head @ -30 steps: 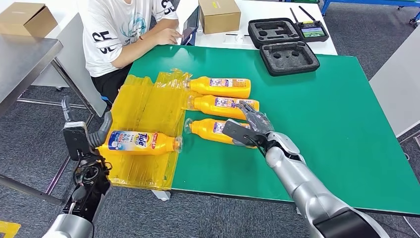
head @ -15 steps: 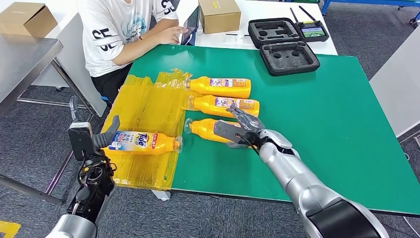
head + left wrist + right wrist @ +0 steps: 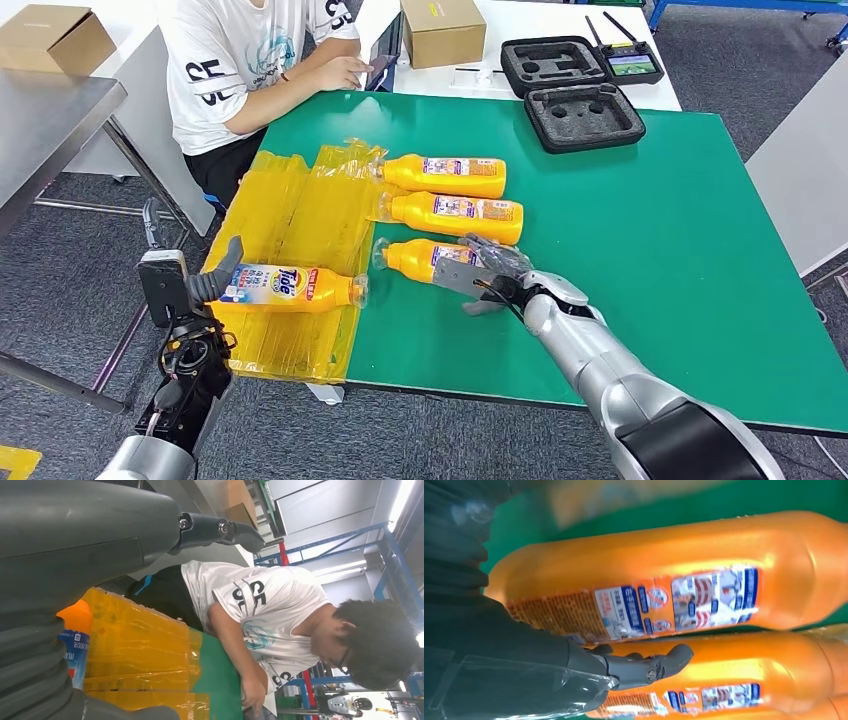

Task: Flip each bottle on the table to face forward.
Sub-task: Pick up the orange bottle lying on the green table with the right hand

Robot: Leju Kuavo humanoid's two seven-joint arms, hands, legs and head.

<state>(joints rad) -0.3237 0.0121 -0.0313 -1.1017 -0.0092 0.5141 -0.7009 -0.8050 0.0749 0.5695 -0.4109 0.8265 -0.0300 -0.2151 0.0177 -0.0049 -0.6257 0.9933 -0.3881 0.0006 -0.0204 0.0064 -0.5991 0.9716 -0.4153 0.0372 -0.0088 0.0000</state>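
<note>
right hand (image 3: 493, 283): we see it draped over the base end of the nearest bottle (image 3: 432, 259), fingers spread across the body. Whether it's properly clamped on or just resting, we cannot tell.
left hand (image 3: 205, 280): at the base of the Tide bottle (image 3: 285, 285), fingers apart, holding nothing as far as we can see.
risk – slip: the nearest bottle is smooth and round; a grip at one end could let it roll out mid-turn, we think.
risk – knock: middle bottle (image 3: 455, 212) sits just beside it, so a wide roll may shove that one out of line.
risk – wrap: yellow plastic sheet (image 3: 290, 215) is loose and could snag or drag under the left hand.
bottle look: orange, lying on its side on the green table (image 3: 680, 240), small-print back label up, cap end toward the sheet.
others: far bottle (image 3: 445, 173) also back-up; Tide bottle shows its front logo.
bystander: person (image 3: 250, 50) seated at the far corner, near.
</note>
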